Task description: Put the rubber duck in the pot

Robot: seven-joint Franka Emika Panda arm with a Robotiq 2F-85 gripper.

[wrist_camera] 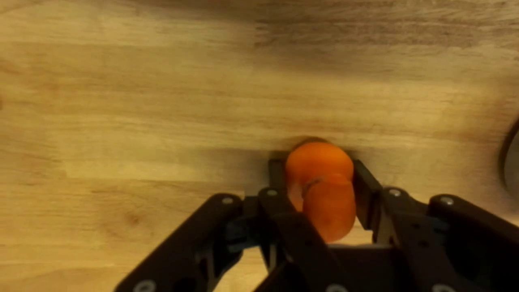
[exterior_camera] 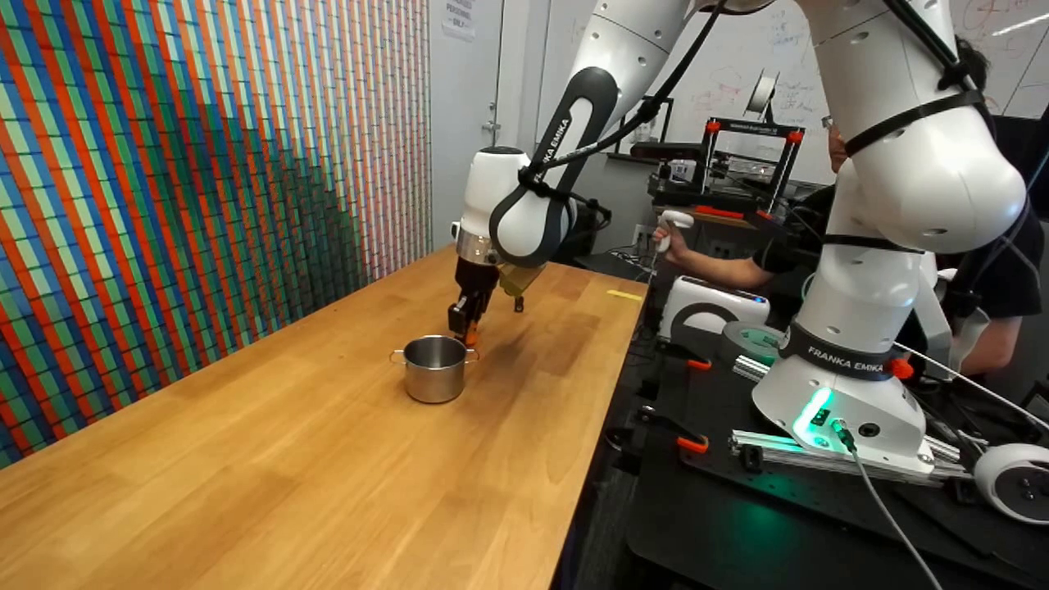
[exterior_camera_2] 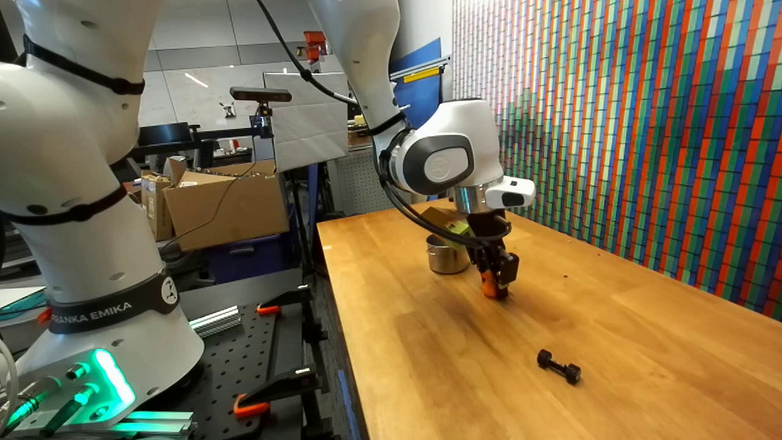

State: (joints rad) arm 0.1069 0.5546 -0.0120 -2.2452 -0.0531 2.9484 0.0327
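Observation:
The rubber duck (wrist_camera: 324,186) is orange and sits between the two black fingers in the wrist view. My gripper (wrist_camera: 320,182) has a finger pad against each side of it and appears shut on it. In both exterior views the duck (exterior_camera: 471,334) (exterior_camera_2: 490,286) shows as a small orange patch below the gripper (exterior_camera: 465,324) (exterior_camera_2: 500,276), at or just above the table. The silver pot (exterior_camera: 434,381) (exterior_camera_2: 448,259) stands upright close beside the gripper. Only the pot's dark edge (wrist_camera: 513,162) shows at the right of the wrist view. The pot's bottom inside is hidden.
A small black dumbbell (exterior_camera_2: 559,366) lies on the wooden table (exterior_camera_2: 427,342). A strip of yellow tape (exterior_camera: 624,295) is near the table's edge. A striped coloured wall (exterior_camera: 205,164) runs along the table's far side from the robot base. A person (exterior_camera: 737,266) sits behind the arm.

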